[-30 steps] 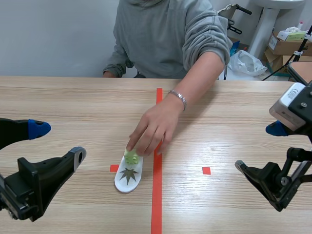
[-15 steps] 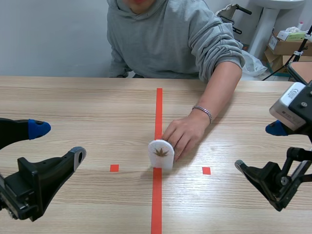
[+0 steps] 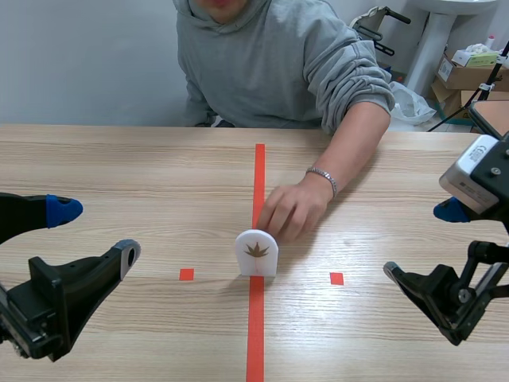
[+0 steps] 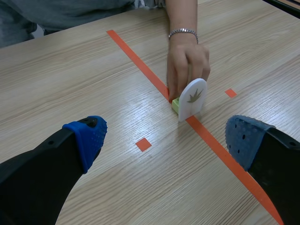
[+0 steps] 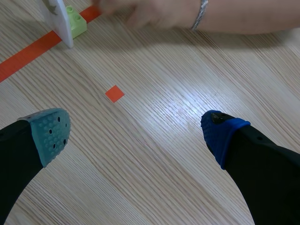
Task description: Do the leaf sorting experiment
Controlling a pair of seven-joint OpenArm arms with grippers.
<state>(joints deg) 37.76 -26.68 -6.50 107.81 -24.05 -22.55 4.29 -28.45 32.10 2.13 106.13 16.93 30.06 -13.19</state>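
One leaf card (image 3: pixel 256 253) stands upright on tape (image 3: pixel 255 334)

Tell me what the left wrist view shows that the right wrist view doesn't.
Left wrist only: the whole brown leaf printed on the white card, and the left pincer, open. Right wrist only: the right pincer, open; the card appears nearly edge-on, leaf partly seen. Both: the green block at the card's base, the person's hand, the wooden table.

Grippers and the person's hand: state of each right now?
Left gripper: open, empty.
Right gripper: open, empty.
Person's hand: just off the green block behind the upright leaf card.
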